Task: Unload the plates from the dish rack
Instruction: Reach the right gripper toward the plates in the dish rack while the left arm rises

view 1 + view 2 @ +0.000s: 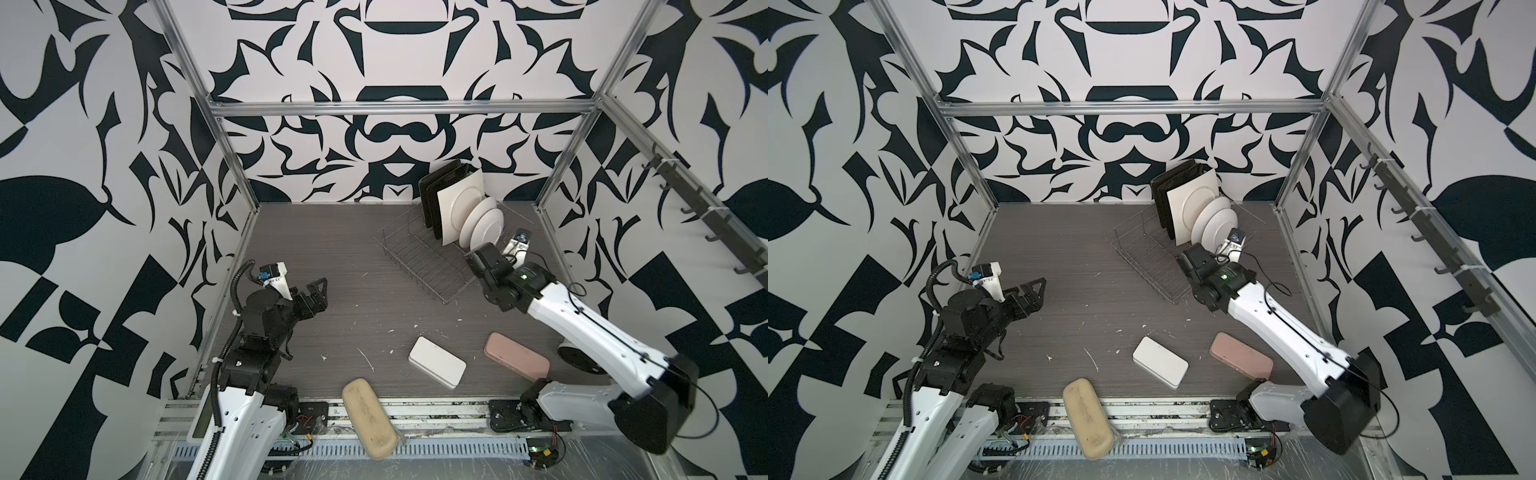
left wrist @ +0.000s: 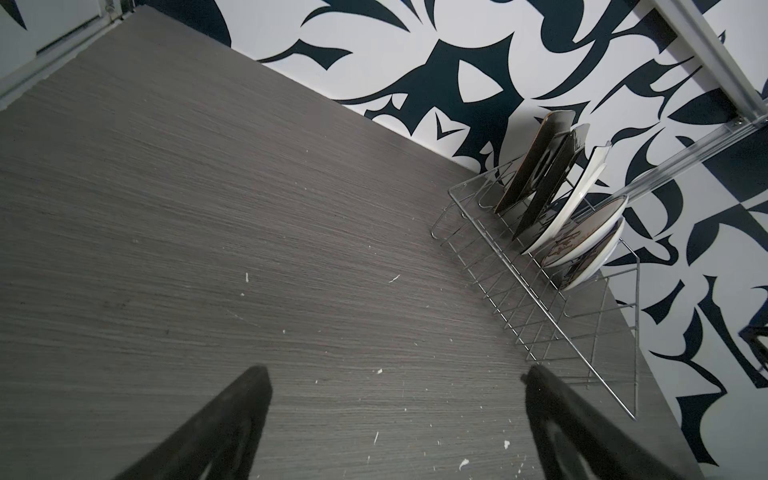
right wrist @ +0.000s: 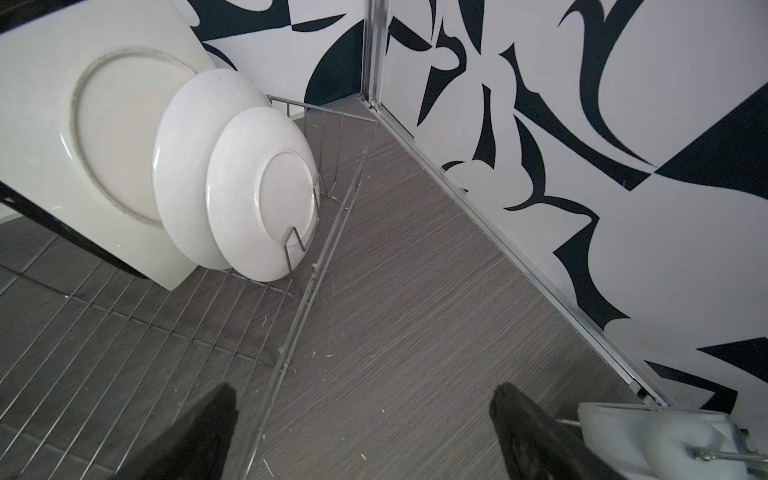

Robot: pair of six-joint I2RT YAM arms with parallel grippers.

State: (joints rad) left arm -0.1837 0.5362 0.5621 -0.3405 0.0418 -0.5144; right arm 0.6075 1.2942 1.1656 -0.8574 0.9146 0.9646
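Note:
The dish rack (image 1: 419, 266) (image 1: 1150, 266) is a silver wire rack standing at an angle at the back right of the table. Plates stand on edge in its far end: two black square ones (image 1: 430, 193) (image 2: 536, 166), a white square one (image 1: 457, 203) (image 3: 108, 137), and two round white ones (image 1: 484, 228) (image 3: 257, 199). My right gripper (image 1: 478, 254) (image 3: 361, 392) is open just in front of the round plates, with one finger over the rack's rim (image 3: 316, 266) and nothing between the fingers. Far off at the left, my left gripper (image 1: 313, 296) (image 2: 395, 374) is open and empty over the bare table.
Near the front lie a white rounded box (image 1: 436, 361), a pink case (image 1: 516, 355) and a tan case (image 1: 369, 417) on the front rail. The patterned back and right walls with metal frame posts (image 3: 372, 50) stand close behind the rack.

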